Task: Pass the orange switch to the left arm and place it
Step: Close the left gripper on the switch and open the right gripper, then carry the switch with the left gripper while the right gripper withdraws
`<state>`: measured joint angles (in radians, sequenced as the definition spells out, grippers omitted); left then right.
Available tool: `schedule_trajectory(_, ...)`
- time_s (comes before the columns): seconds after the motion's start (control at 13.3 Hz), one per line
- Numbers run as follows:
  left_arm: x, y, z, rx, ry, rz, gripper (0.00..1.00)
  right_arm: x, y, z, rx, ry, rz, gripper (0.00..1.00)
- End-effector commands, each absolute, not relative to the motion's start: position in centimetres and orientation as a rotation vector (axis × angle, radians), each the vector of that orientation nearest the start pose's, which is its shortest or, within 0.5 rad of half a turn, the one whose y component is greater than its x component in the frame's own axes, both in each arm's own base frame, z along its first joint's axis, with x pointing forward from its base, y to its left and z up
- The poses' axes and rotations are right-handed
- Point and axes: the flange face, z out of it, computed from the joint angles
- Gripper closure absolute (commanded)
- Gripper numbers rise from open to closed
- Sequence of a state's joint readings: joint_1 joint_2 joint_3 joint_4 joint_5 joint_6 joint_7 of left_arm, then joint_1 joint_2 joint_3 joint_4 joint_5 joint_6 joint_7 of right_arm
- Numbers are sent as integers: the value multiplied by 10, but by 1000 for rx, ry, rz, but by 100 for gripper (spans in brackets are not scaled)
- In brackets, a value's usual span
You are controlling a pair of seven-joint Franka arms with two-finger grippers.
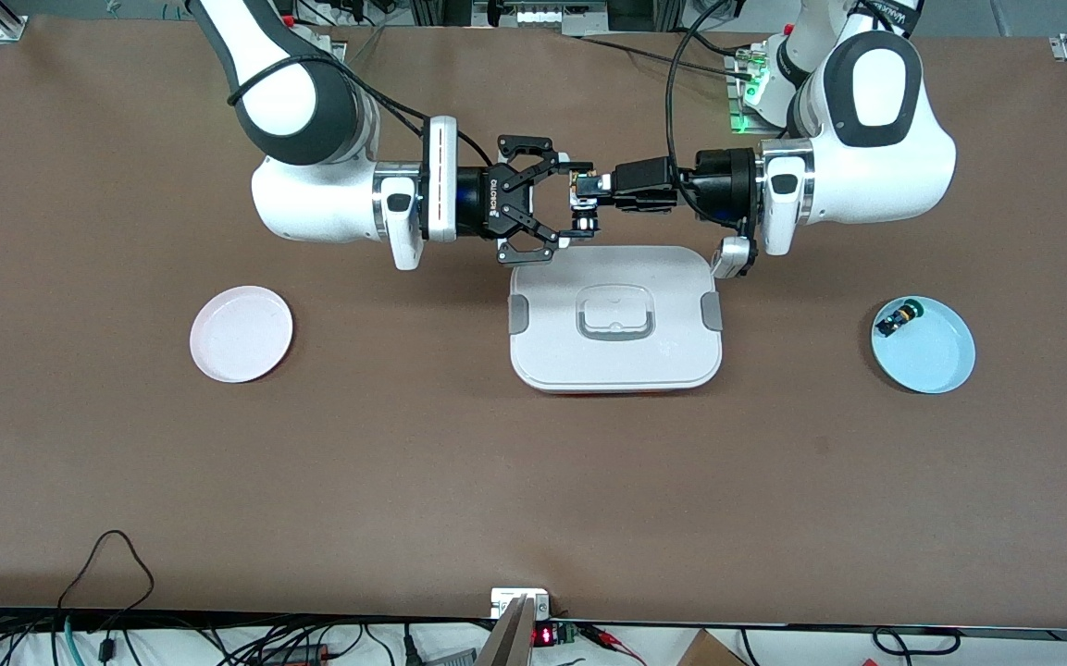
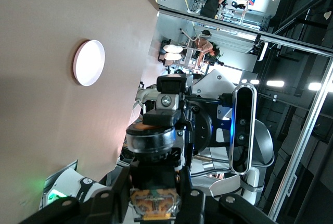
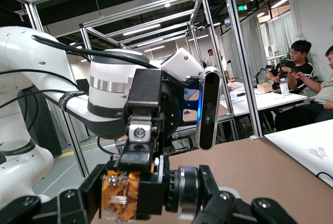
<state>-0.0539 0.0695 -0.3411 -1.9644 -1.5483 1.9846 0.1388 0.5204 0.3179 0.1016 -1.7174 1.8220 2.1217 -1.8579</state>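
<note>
table point(image 1: 533, 481): big brown top, loads of bare room nearer the front camera and toward both ends, so neither arm is boxed in sideways.

box point(image 1: 616, 319): white latched container sitting mid-table, right under where the two arms meet. It's the only real obstacle, and its edge toward the robots' bases is the one to watch.

right gripper point(image 1: 563, 200): over that box edge, fingers spread wide around the part, not pinching it as far as I can tell.

left gripper point(image 1: 586, 190): also over that edge, fingers clamped on the orange switch.

white plate point(image 1: 241, 333): toward the left arm's end, empty, my guess for the drop-off.

blue plate point(image 1: 924, 345): toward the right arm's end, with the other switch point(image 1: 897, 319) on it.

orange switch point(image 1: 582, 202): up in the air between both grippers, over the box edge.

tip: I'd keep the left fingers closed on the switch, let the right go, and pull both arms apart level, without dipping toward the lid.
</note>
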Motion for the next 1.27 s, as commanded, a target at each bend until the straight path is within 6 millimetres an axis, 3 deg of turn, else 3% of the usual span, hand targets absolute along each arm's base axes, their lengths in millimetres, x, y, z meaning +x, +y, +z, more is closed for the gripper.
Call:
schedule_trajectory(0.0,526,-282,492,1725,215,-209,77,530,424,471,-1322,-1028,-1029,0)
schedule_trajectory(0.38,528,-278,495,1734,212,-207,77,532,420,475,-1333,-1026,-1037,0)
schedule_trajectory(0.67,526,-273,492,1873,125,-189,76,536,394,466,-1394,-1032,-1041,0)
schedule_trajectory(0.97,528,-261,492,2147,-91,-151,76,558,324,464,-1485,-1080,-1078,0)
schedule_trajectory(1.2,545,-225,480,2433,-282,-101,76,576,262,462,-1624,-1080,-1002,0)
